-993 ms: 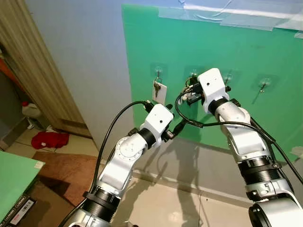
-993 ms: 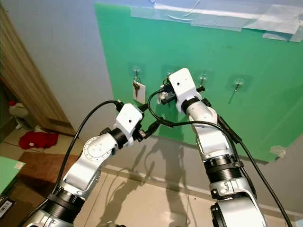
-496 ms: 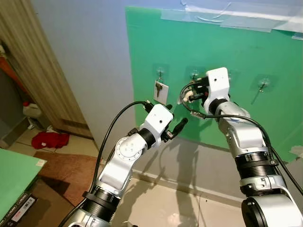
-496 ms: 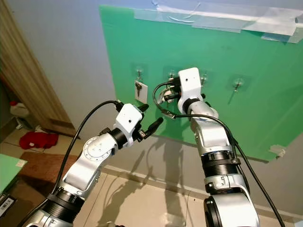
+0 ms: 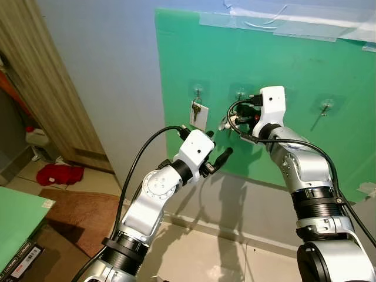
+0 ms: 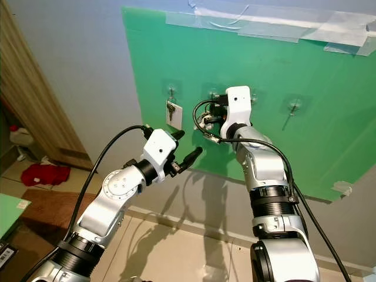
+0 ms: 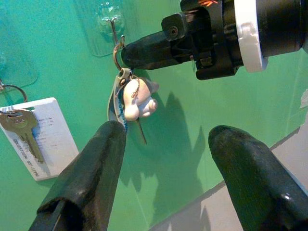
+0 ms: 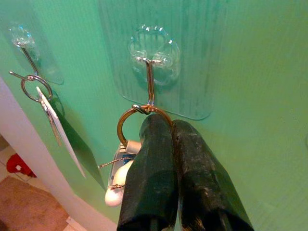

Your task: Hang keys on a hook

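A green board (image 5: 276, 64) on the wall carries clear stick-on hooks. My right gripper (image 8: 172, 124) is shut on a metal key ring (image 8: 126, 126), which touches the lower end of the second hook (image 8: 150, 82). A white charm (image 7: 137, 98) and keys hang from that ring. In the head view the right gripper (image 5: 239, 115) is pressed close to the board. My left gripper (image 5: 221, 157) stands open just below and left of it, with nothing between its fingers (image 7: 96, 163). Another key with a white tag (image 5: 198, 114) hangs on the first hook.
A further bare hook (image 5: 325, 106) sits right of my right arm. A wooden door frame (image 5: 41, 88) stands at the left. On the floor lie a red cloth (image 5: 59, 174) and a brown mat (image 5: 82, 214). A green surface (image 5: 17, 217) is at lower left.
My right wrist has swung to the right and turned, keeping the ring at the second hook. The left arm has barely moved; its fingers now show more clearly open.
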Motion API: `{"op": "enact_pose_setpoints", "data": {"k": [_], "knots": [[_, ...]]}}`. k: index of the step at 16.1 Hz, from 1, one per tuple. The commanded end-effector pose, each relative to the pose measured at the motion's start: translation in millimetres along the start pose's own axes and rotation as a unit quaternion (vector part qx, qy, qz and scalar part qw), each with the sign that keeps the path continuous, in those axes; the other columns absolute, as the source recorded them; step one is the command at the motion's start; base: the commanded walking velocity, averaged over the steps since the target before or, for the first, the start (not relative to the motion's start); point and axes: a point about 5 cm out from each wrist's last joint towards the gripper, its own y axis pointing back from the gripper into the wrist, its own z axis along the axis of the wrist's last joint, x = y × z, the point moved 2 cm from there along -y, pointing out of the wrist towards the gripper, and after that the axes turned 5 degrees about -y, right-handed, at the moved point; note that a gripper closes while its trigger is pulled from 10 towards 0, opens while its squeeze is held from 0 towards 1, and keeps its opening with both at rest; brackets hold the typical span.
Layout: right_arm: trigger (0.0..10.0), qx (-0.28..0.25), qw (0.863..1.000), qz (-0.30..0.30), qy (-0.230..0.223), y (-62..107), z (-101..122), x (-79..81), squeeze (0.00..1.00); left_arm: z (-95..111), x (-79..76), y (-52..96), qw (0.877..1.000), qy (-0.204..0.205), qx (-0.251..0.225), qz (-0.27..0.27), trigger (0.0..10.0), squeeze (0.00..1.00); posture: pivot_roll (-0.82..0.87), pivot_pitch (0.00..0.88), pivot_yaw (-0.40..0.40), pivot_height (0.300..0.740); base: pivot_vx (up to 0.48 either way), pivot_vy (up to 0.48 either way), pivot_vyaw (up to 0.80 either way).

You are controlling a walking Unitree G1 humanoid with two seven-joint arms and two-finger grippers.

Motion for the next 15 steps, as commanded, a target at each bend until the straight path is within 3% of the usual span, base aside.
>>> {"op": "enact_pose_setpoints", "data": {"k": [1, 2, 3, 5, 8, 10, 15], "knots": [[0.0, 0.037, 0.999, -0.011, -0.009, -0.7, -14.0, -3.9, 0.0, 2.2, 2.2, 0.3, 1.0, -0.003, -0.001, 0.001, 10.0, 0.0, -0.08, 0.0, 0.037, 0.74, 0.0, 0.0, 0.0], [10.0, 0.015, 0.999, -0.023, 0.031, 0.5, -10.2, -6.5, 0.0, 1.7, 3.9, 0.4, 1.0, -0.016, 0.004, 0.007, 10.0, 0.0, -0.08, 0.0, 0.037, 0.74, 0.0, 0.0, 0.0], [10.0, 0.01, 0.998, -0.031, 0.048, 1.0, -10.0, -7.7, 1.0, 0.7, 4.7, 0.3, 1.0, -0.024, 0.007, 0.011, 10.0, 0.0, -0.08, 0.0, 0.037, 0.74, 0.0, 0.0, 0.0], [10.0, 0.003, 0.996, -0.041, 0.082, 1.4, -12.9, -7.4, 1.0, -1.9, 5.7, 1.1, 0.999, -0.03, 0.013, 0.01, 10.0, 0.0, -0.08, 0.0, 0.042, 0.74, 0.0, 0.0, 0.0], [10.0, -0.012, 0.996, -0.05, 0.074, 2.9, -14.6, -8.2, 1.0, -4.9, 11.3, 2.2, 0.999, -0.025, 0.019, 0.025, 10.0, 0.0, -0.08, 0.0, 0.045, 0.74, 0.0, 0.0, 0.0], [10.0, -0.034, 0.993, -0.062, 0.1, 5.3, -12.8, -10.2, 1.0, -8.6, 17.5, 3.7, 0.998, -0.036, 0.03, 0.042, 10.0, 0.0, -0.08, 0.0, 0.049, 0.74, 0.0, 0.0, 0.0], [10.0, -0.068, 0.984, -0.089, 0.141, 15.3, -16.0, -13.7, 1.0, -12.5, 16.0, 4.8, 0.998, -0.042, 0.038, 0.039, 10.0, 0.0, -0.09, 0.0, 0.059, 0.74, 0.0, 0.0, 0.0]]}}
